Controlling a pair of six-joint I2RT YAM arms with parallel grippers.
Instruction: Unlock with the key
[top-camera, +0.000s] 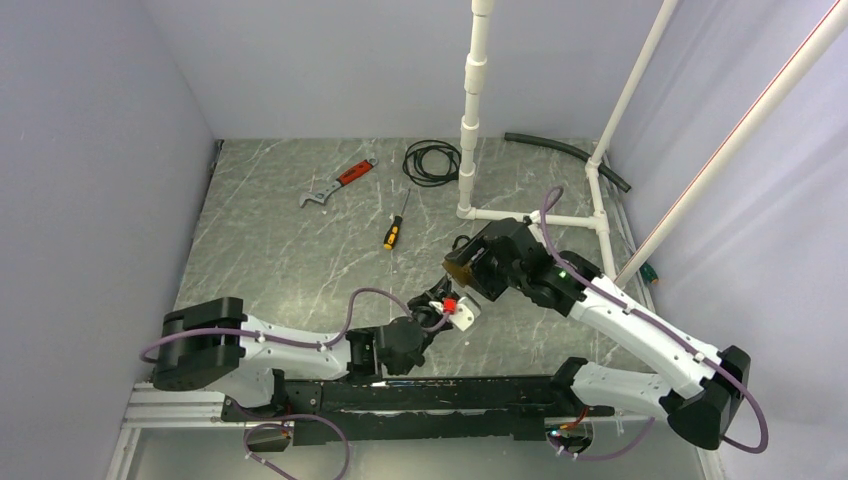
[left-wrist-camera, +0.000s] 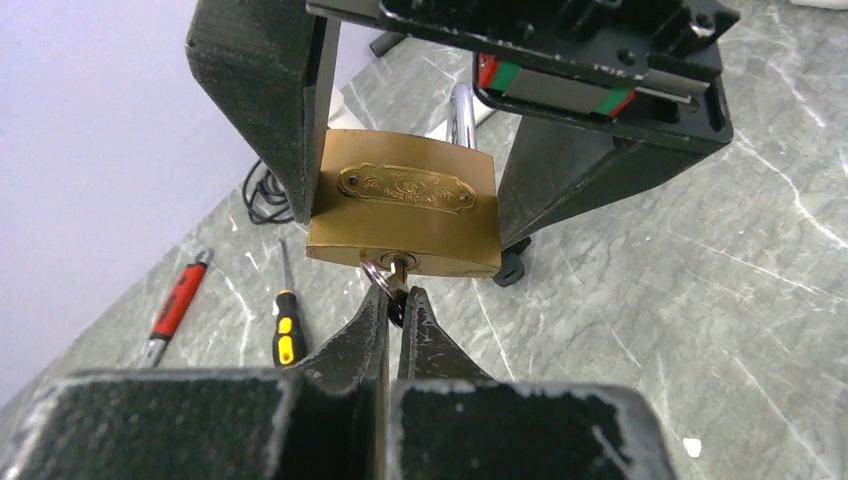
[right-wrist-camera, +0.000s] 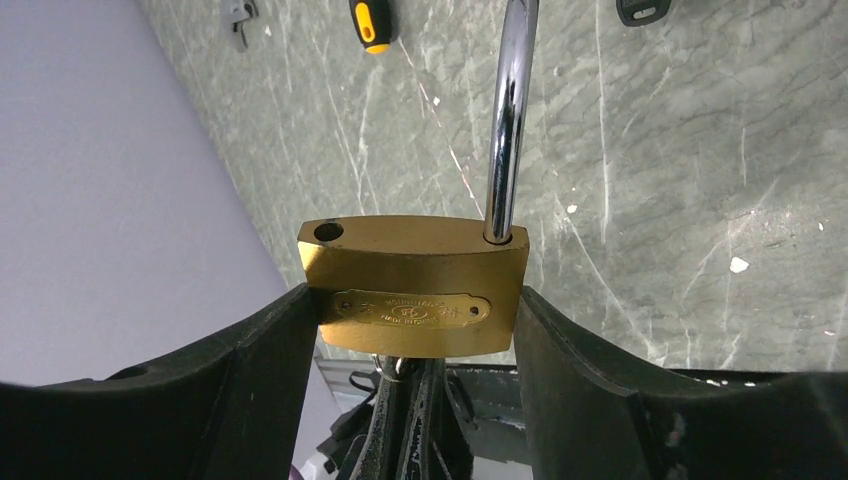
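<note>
A brass padlock (right-wrist-camera: 413, 270) hangs above the table, clamped by its sides between the fingers of my right gripper (right-wrist-camera: 412, 310), also seen from above (top-camera: 470, 265). Its chrome shackle (right-wrist-camera: 508, 120) sits in one hole only; the other hole (right-wrist-camera: 327, 232) is empty. From below, the key (left-wrist-camera: 399, 278) is in the keyhole with a small ring (left-wrist-camera: 372, 272) beside it. My left gripper (left-wrist-camera: 400, 300) is shut on the key's head, directly under the padlock (left-wrist-camera: 405, 215). In the top view the left gripper (top-camera: 447, 290) meets the padlock (top-camera: 458, 268) near the table's middle.
A yellow-and-black screwdriver (top-camera: 396, 222) and a red-handled wrench (top-camera: 338, 184) lie on the marble table further back. A black cable coil (top-camera: 432, 162), a white pipe frame (top-camera: 470, 130) and a black hose (top-camera: 570, 152) stand at the rear. A small black object (left-wrist-camera: 510, 268) lies below the padlock.
</note>
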